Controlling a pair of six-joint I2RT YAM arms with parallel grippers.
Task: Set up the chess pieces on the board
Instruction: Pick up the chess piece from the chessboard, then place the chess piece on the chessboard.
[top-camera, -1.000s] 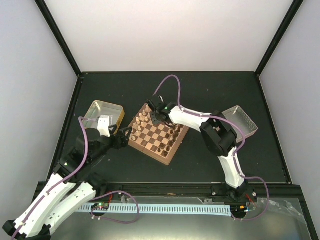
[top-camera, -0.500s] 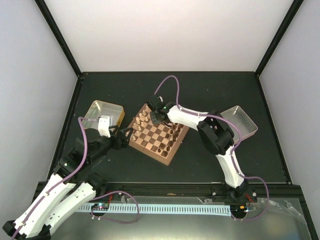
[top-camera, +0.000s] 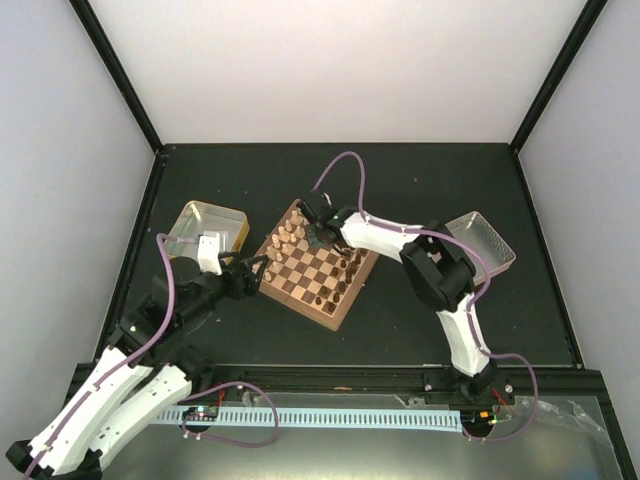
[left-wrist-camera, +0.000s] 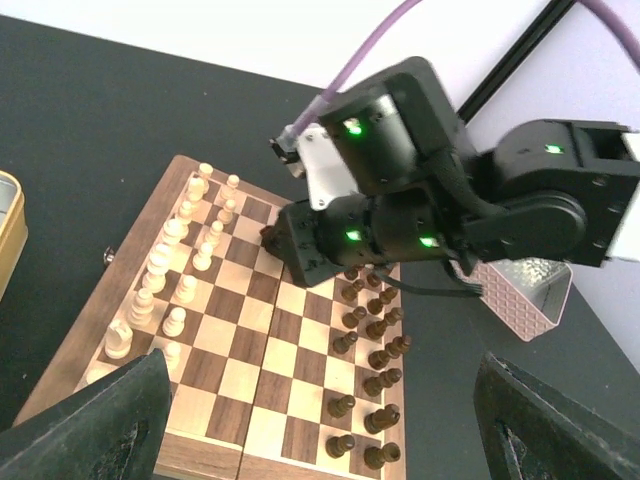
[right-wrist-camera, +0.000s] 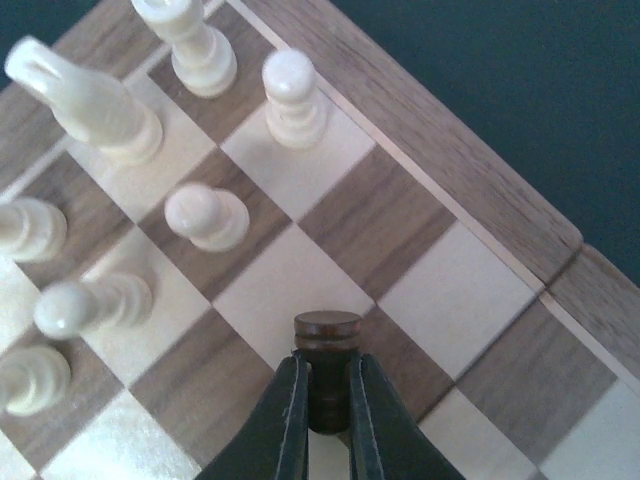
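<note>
Change: right end effector (right-wrist-camera: 327, 378) has just clamped on a dark brown chess piece (right-wrist-camera: 327, 335) on a square in from the far edge of the chessboard (right-wrist-camera: 450, 150), beside the cream pieces (right-wrist-camera: 205, 215). It likely belongs on the dark side. Left end effector (top-camera: 252, 270) stays spread apart and empty at the board's left.

You're in a robot lab cell: black bench (top-camera: 430, 190), plain white panels (top-camera: 340, 70) on black frame rails (top-camera: 117, 75), slotted cable duct (top-camera: 340, 418) along the front edge.
</note>
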